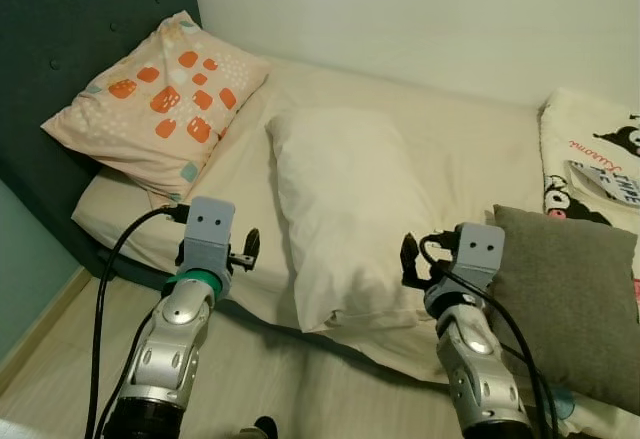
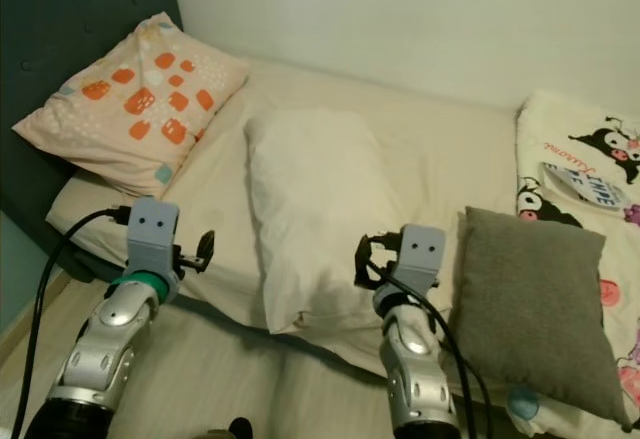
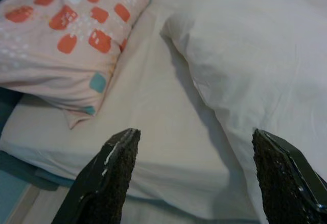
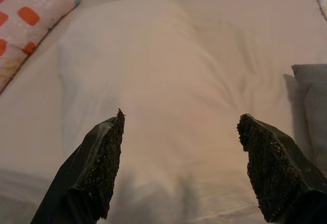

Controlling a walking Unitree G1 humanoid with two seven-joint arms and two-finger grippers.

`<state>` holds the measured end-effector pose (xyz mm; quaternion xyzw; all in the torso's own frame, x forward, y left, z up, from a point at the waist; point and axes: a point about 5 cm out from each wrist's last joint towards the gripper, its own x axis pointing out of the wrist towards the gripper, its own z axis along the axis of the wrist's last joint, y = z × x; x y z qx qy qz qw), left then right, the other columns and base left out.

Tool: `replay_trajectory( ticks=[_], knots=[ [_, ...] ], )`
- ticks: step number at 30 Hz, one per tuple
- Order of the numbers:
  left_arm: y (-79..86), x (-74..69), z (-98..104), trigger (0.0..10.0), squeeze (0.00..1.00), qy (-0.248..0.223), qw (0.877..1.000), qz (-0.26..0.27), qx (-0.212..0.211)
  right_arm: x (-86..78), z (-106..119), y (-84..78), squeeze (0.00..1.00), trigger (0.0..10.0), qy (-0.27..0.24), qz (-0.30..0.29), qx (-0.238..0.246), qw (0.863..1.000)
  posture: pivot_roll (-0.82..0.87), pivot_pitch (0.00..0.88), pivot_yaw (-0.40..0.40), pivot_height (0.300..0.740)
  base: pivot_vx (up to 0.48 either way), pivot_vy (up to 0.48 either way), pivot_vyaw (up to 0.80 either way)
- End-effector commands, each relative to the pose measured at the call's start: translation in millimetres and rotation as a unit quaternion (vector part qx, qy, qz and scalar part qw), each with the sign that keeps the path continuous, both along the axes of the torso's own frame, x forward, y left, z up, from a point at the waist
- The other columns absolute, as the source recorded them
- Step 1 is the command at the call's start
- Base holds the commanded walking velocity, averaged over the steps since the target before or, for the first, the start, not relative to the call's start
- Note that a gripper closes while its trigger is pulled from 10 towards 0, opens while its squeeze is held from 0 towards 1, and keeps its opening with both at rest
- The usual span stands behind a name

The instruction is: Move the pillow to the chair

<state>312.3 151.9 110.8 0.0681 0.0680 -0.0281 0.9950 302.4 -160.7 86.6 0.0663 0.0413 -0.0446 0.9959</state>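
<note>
A long white pillow lies lengthwise in the middle of the bed, its near end hanging over the front edge. My left gripper hovers at the bed's front edge, just left of that pillow, and stands open over the bare sheet. My right gripper is held at the pillow's near right corner. It is open too, with the white pillow straight ahead between its fingers. Neither gripper touches anything.
A pink pillow with orange patches leans on the dark headboard at the left. A grey cushion lies at the bed's front right, close to my right arm. A cartoon-print blanket lies behind it. Wooden floor runs below.
</note>
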Motion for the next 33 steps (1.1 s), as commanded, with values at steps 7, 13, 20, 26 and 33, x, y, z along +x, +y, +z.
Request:
replay_trajectory(
  ticks=[7, 13, 20, 26, 33],
  knots=[
    [-3.3, -1.5, -1.6, 10.0, 0.00, 0.003, 1.000, -0.005, -0.013, -2.0, -8.3, -1.9, 0.00, 10.0, 0.020, -0.002, 0.005, 1.000, 0.02, 0.029, 0.026, 0.740, 0.332, 0.000, -0.46],
    [-2.1, -2.0, -1.8, 10.0, 0.00, 0.004, 1.000, -0.006, -0.014, -1.4, -9.6, 1.3, 0.00, 10.0, 0.026, 0.001, 0.008, 1.000, 0.02, 0.035, 0.027, 0.740, 0.340, 0.000, 0.00],
    [0.2, -2.2, -0.8, 10.0, 0.00, 0.003, 1.000, -0.004, -0.015, -1.6, -11.3, 2.5, 0.00, 10.0, 0.030, 0.003, 0.008, 1.000, 0.03, 0.040, 0.023, 0.740, 0.339, 0.000, 0.00],
    [-0.9, -3.8, -1.2, 10.0, 0.00, 0.004, 1.000, -0.006, -0.015, -1.6, -11.9, 1.3, 0.00, 10.0, 0.031, 0.001, 0.013, 0.999, 0.03, 0.038, 0.029, 0.740, 0.338, 0.000, -0.21],
    [-0.5, -2.5, -0.7, 10.0, 0.00, 0.004, 1.000, -0.011, -0.013, -4.1, -13.4, -0.1, 0.00, 10.0, 0.032, -0.008, 0.018, 0.999, 0.03, 0.035, 0.035, 0.740, 0.338, 0.000, -0.34]
  ],
)
